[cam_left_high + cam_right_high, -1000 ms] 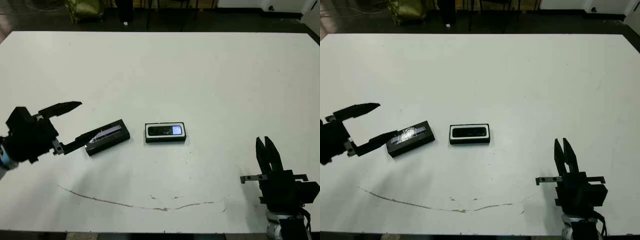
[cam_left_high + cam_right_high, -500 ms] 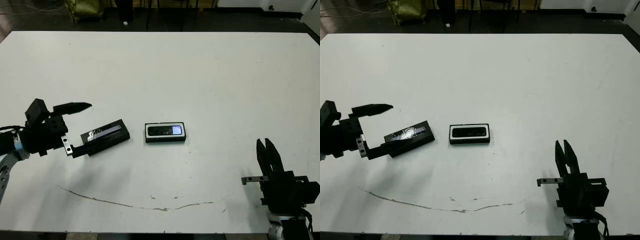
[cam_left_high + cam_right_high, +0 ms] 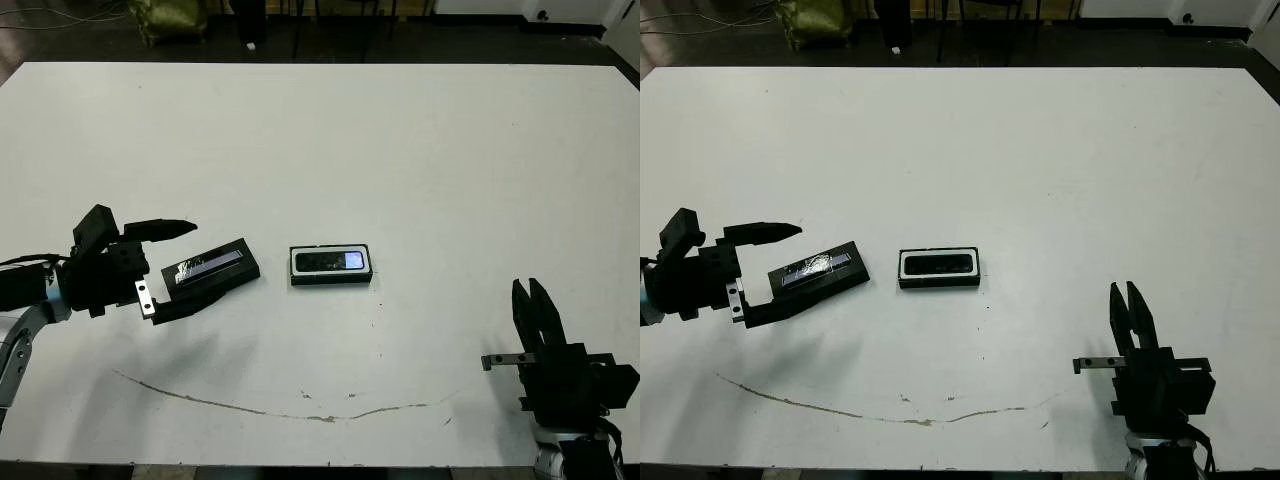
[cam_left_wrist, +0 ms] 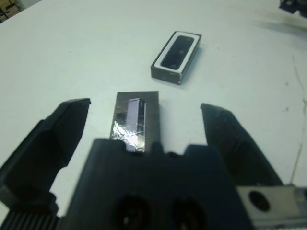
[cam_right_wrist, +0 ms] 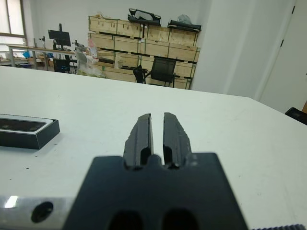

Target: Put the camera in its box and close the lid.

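Note:
The box (image 3: 331,266) lies near the table's middle, black-walled with a white lining. The camera (image 3: 327,262) rests inside it, its bright patch towards the right end. Left of the box lies the lid (image 3: 215,271), a flat black slab with a silvery stripe, turned at a slant. My left gripper (image 3: 188,266) is open, one finger on each side of the lid's left end. The left wrist view shows the lid (image 4: 136,119) between the fingers (image 4: 57,134) and the box (image 4: 176,53) beyond. My right gripper (image 3: 529,297) stands shut near the front right edge, holding nothing.
A thin brown scuff line (image 3: 280,410) runs along the table (image 3: 420,150) near its front edge. Dark floor and chair legs lie beyond the far edge. In the right wrist view the box (image 5: 26,132) sits off to one side, with crates and chairs behind.
My left gripper has moved right and down towards the lid, and its open fingers now straddle the lid's left end. The lid, box and right arm have not moved.

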Controlling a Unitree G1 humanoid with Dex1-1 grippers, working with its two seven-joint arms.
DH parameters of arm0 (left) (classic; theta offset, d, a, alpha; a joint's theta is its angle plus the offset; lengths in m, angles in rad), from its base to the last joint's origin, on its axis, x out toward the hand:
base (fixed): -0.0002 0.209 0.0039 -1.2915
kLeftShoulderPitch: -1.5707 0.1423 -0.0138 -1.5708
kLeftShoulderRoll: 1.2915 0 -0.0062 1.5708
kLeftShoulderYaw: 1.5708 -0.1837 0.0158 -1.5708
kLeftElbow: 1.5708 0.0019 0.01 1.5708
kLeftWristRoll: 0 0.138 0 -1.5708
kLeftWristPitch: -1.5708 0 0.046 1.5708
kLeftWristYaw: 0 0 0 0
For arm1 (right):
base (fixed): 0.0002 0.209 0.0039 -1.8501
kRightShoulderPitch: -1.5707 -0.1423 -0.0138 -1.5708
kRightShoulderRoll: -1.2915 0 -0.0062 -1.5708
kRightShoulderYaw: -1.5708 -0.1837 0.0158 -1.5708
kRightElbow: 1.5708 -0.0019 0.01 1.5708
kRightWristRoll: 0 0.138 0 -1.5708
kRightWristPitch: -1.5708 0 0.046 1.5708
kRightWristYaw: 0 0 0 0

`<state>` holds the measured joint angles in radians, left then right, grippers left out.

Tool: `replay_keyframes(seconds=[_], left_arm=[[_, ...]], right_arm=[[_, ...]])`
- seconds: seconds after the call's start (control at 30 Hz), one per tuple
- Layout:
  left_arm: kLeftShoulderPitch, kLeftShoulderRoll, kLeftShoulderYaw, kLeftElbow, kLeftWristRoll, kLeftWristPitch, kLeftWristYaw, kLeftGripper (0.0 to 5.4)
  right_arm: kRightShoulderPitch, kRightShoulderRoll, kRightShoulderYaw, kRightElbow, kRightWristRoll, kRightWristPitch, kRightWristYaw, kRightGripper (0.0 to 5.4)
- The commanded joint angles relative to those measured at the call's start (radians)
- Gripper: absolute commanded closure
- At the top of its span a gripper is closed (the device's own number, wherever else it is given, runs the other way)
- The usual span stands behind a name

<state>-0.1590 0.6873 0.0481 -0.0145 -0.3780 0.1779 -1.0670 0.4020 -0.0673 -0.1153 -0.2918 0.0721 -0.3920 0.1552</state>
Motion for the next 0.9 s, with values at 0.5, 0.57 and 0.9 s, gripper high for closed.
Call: replay_keyframes(seconds=[0.5,0.57,0.9], left_arm=[[-0.001,-0.008,-0.035,0.034,0.045,-0.028,0.013,0.01],[-0.008,-0.009,-0.039,0.052,0.042,-0.024,0.005,0.01],[-0.046,-0.021,-0.066,0.172,0.077,-0.058,-0.005,0.01]], right_arm=[[0.015,-0.007,0.0,-0.012,-0.026,0.037,-0.018,5.4],[0.02,-0.006,0.004,-0.026,-0.029,0.052,-0.022,5.4],[0.024,-0.001,0.006,-0.005,0.003,0.038,-0.019,5.4]])
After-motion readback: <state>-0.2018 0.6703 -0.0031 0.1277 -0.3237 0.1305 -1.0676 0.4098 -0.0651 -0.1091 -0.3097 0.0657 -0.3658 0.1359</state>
